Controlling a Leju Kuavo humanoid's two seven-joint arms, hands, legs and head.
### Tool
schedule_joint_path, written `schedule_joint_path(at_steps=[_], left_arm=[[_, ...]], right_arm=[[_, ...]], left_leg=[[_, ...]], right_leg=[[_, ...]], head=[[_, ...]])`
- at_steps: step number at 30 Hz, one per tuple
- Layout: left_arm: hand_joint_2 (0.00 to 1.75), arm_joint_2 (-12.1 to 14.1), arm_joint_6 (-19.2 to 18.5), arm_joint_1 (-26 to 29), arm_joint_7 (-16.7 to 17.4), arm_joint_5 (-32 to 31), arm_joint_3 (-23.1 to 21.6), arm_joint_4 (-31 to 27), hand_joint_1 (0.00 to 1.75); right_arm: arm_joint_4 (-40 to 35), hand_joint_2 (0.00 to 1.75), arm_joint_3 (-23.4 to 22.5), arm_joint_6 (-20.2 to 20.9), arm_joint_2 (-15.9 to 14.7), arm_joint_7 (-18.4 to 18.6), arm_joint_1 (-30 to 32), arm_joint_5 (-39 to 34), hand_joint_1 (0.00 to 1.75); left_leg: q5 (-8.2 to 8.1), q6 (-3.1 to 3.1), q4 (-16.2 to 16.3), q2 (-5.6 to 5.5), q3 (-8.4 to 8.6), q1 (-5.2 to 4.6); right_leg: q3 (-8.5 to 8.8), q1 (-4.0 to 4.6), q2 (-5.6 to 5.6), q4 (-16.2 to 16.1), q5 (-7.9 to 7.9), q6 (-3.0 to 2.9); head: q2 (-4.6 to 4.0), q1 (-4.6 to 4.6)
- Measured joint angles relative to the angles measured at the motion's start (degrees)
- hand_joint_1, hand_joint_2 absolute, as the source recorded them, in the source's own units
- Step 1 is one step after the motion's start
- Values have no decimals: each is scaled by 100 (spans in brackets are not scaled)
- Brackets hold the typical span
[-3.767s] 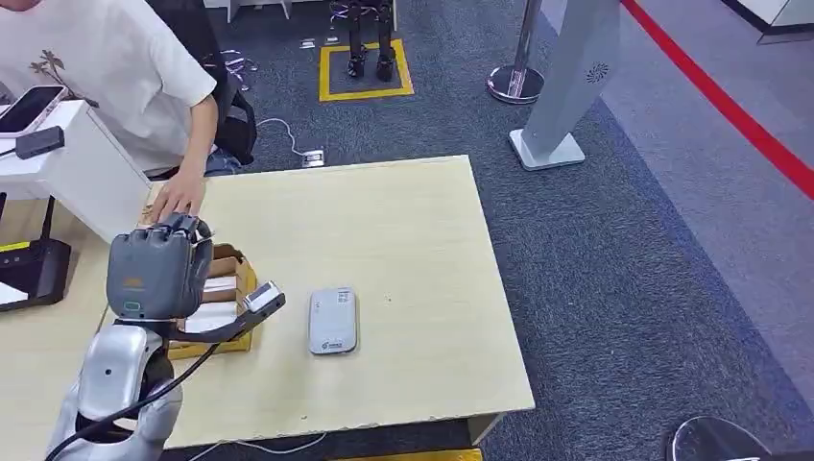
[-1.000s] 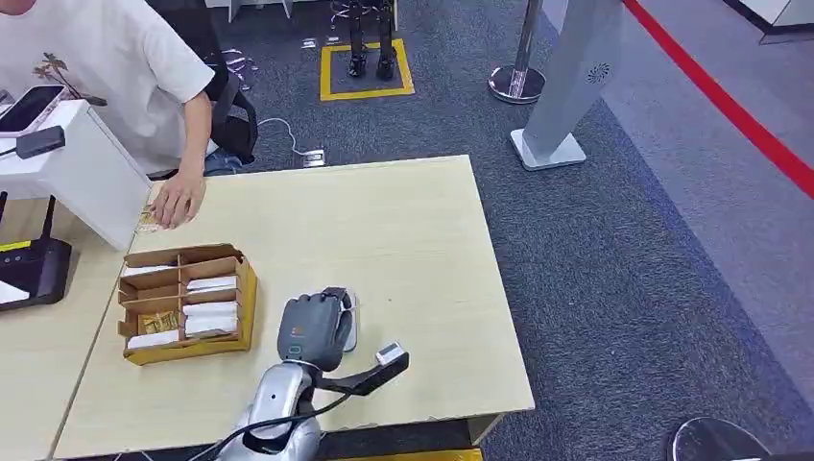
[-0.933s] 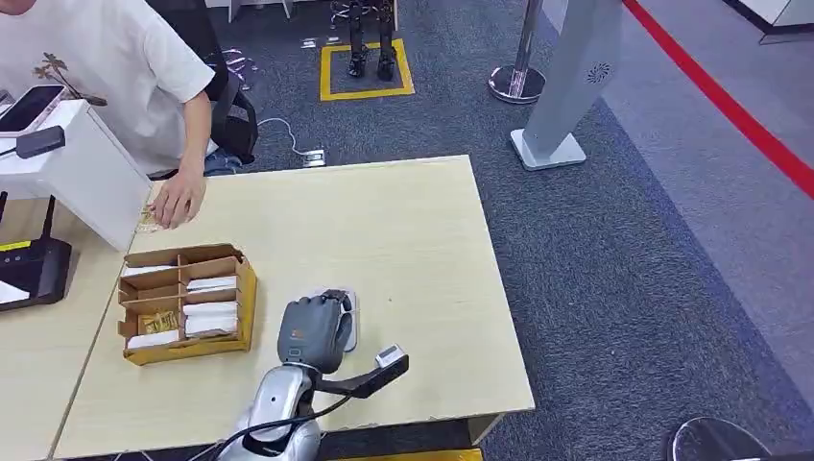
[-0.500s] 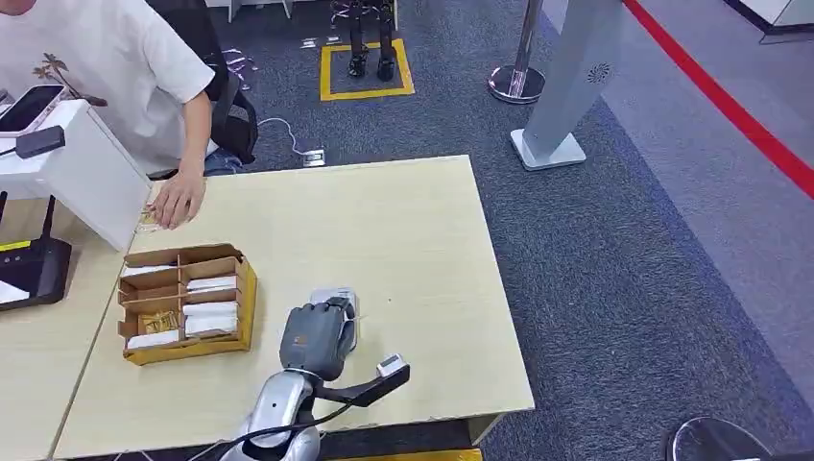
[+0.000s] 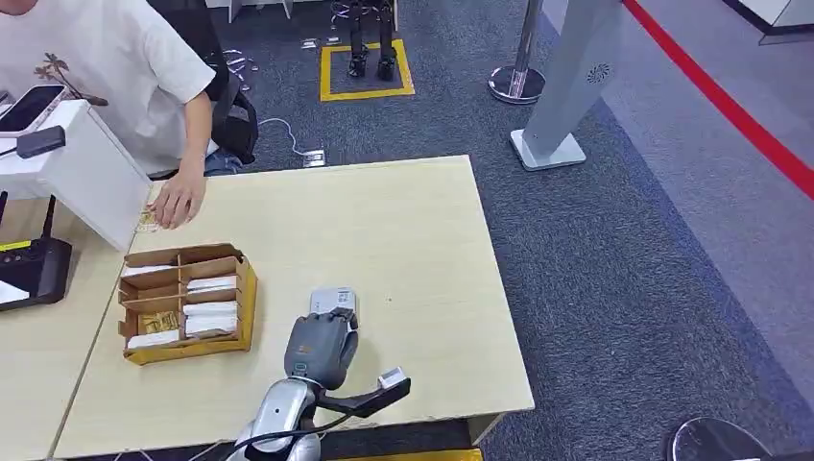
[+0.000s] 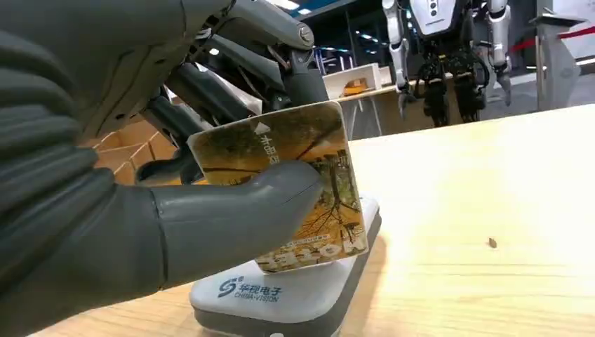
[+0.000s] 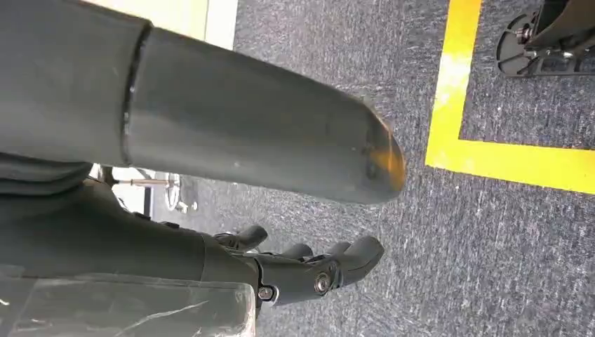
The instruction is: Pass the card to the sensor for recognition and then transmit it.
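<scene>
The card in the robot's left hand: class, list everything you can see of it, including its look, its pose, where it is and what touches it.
The card is a thin, flat rectangle with rounded corners, printed with a yellow-brown autumn tree scene, a small white arrow and some lettering. The left hand holds it nearly upright, slightly tilted, with the thick grey thumb across its face and darker fingers behind. Its lower edge sits over the top of the grey sensor on the wooden table; actual contact cannot be confirmed.
</scene>
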Motion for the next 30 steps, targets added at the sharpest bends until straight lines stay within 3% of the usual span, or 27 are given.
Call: schedule_joint_path(at_steps=[9,21,25,30], left_arm=[[175,13,31,43,66,0,116,-221,175],[175,201,-75,-52,549,0,328,-1437,175],[175,466,-205,-248,899,0,354,-1895,175],[175,995,-413,-668,1272,0,358,-2269,175]], right_arm=[[0,0,0,20,0,6,4,162,0],[-2,0,0,98,0,-70,5,446,0],[-4,0,0,114,0,-85,5,524,0],[-9,0,0,197,-4,-133,4,632,0]], left_leg=[[0,0,0,0,0,0],[1,0,-1,0,-1,1],[1,-1,-1,0,0,1],[5,-2,-1,0,-1,2]], right_leg=[[1,0,0,0,0,0],[0,1,-1,1,0,0],[0,1,0,3,0,-1],[0,3,-1,5,0,-1]], head=[[0,0],[0,0],[0,0],[0,0]])
